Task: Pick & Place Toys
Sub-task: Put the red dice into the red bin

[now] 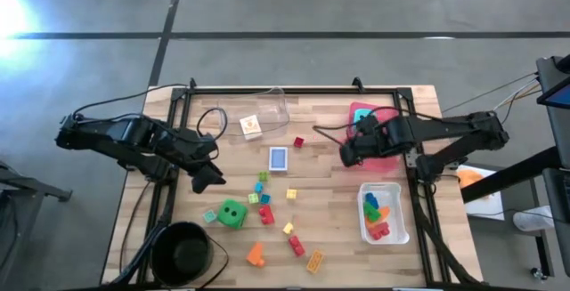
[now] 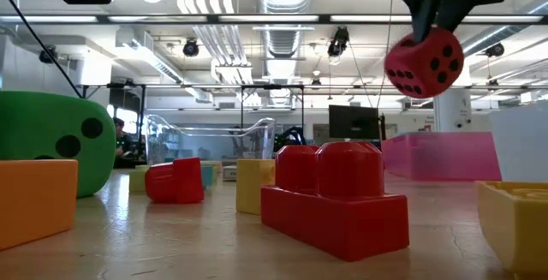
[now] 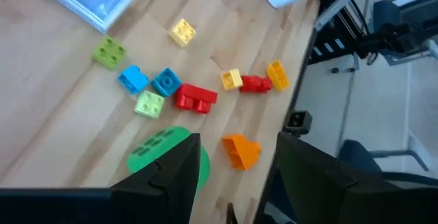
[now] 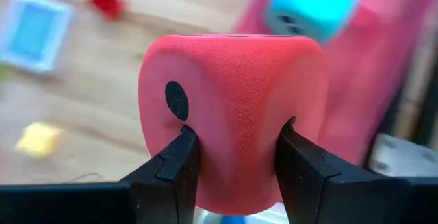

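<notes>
Your right gripper (image 4: pixel 233 172) has its jaws clamped on the red die (image 4: pixel 233 107) and holds it in the air, clear of the counter (image 1: pixel 329 211) — at the edge of the pink tray (image 1: pixel 385 159), where the teal die (image 4: pixel 313 5) sits. Your left gripper (image 3: pixel 233 176) hangs above the green die (image 1: pixel 232 213), jaws apart and holding nothing. Small bricks lie scattered mid-counter near the blue box (image 1: pixel 279 159) — more are in the white tray (image 1: pixel 385 224).
</notes>
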Motion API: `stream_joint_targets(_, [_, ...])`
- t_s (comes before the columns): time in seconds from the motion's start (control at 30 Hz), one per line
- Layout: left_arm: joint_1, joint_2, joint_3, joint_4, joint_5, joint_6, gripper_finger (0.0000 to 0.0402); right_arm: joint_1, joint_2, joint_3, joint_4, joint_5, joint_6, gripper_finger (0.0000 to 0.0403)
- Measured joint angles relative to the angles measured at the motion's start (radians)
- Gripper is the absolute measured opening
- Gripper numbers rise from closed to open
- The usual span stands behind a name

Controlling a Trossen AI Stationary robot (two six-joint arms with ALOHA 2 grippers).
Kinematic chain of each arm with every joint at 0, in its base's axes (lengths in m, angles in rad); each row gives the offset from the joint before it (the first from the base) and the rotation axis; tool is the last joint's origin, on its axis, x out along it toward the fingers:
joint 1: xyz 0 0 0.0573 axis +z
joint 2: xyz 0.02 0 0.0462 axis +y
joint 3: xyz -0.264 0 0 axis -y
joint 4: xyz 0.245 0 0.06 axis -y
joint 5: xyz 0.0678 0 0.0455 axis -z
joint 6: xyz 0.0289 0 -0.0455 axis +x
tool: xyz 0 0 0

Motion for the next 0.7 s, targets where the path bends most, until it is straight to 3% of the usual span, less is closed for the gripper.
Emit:
stream_joint_targets(0.13, [0.000,0.000,0.000,0.000,-0.049,0.001,0.0197,-0.053,0.010,-0.006,-0.088,-0.004,-0.005,0.0142])
stream_joint_targets(0.4, [0.001,0.000,0.000,0.000,-0.056,0.011,0.0197,-0.121,0.068,-0.027,-0.091,-0.005,-0.017,0.0140])
stream_joint_targets(0.7, [0.001,0.000,0.000,0.000,-0.073,0.011,0.0197,-0.203,0.216,-0.029,-0.089,-0.028,-0.062,0.0136])
